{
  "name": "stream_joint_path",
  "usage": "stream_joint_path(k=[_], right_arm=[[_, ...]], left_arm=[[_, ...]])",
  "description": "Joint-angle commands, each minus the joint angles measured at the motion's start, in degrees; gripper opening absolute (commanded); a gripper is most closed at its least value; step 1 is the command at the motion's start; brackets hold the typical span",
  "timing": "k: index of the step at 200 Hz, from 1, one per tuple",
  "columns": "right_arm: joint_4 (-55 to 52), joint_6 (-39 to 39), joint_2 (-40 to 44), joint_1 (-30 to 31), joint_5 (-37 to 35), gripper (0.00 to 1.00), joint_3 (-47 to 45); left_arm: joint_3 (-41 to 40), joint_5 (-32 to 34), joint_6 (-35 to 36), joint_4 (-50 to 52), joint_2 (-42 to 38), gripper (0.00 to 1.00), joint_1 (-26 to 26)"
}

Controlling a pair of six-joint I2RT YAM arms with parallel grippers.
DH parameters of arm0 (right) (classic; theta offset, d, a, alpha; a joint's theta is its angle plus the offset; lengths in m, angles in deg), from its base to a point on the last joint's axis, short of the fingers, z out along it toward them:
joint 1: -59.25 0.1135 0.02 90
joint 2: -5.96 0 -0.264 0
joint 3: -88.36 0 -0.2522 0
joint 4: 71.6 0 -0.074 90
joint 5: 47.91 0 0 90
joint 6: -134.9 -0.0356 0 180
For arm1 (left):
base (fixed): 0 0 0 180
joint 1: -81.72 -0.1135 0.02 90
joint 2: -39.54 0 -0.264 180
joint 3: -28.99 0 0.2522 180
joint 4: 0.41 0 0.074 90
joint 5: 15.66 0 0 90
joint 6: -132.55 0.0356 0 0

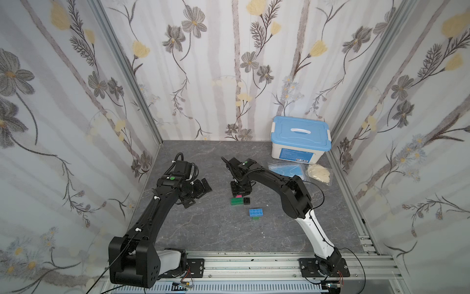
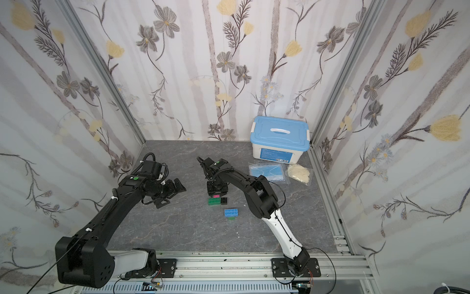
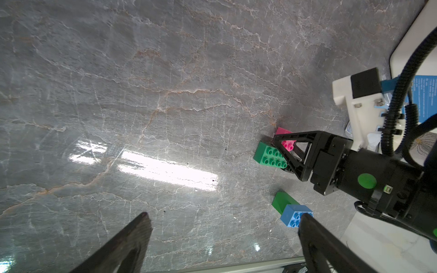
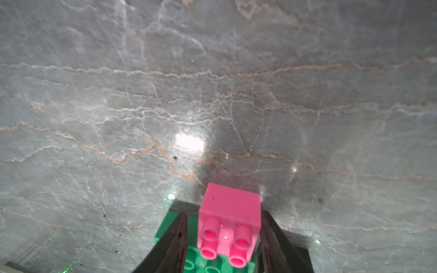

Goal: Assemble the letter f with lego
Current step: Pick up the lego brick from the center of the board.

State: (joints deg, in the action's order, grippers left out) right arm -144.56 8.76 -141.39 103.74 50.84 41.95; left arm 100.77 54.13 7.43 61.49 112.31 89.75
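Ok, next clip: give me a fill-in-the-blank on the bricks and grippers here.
1. The right gripper has its jaws either side of the ___.
2. The left gripper is wide ___ and holds nothing.
3. The blue brick touches a ___.
4. The white box has a ___ lid.
Missing: pink brick; open; green brick; blue.

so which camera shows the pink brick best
The right wrist view: the pink brick is large and close, studs towards the camera, between the right gripper's fingers. The left wrist view shows it partly behind that gripper; both top views show only a sliver.
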Motion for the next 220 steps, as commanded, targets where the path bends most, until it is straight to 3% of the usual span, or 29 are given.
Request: stream_joint_path(k=[1,138,186,220], right_arm=[[-0.11,-0.51,-0.57,0.07,-0.93,0.52,0.89],[-1.66,-0.51,-2.33,0.07,-1.32,0.38,3.35],[-3.55,0.11,1.33,-0.23,-2.86,0.33,4.48],[-8.36,0.87,6.75,-1.06,-3.94,0.34,5.47]], left_arm=[[-0.19,-0.17,-0.66,-0.18,0.18,1.00,-0.03],[0.57,-0.66,-0.05,-0.25,1.27,1.00,-0.03],[1.29,-0.25,1.55,0.43,3.08,1.00,-0.03],[0.36,-10.57,4.03,-4.01,4.81,1.00,0.27]])
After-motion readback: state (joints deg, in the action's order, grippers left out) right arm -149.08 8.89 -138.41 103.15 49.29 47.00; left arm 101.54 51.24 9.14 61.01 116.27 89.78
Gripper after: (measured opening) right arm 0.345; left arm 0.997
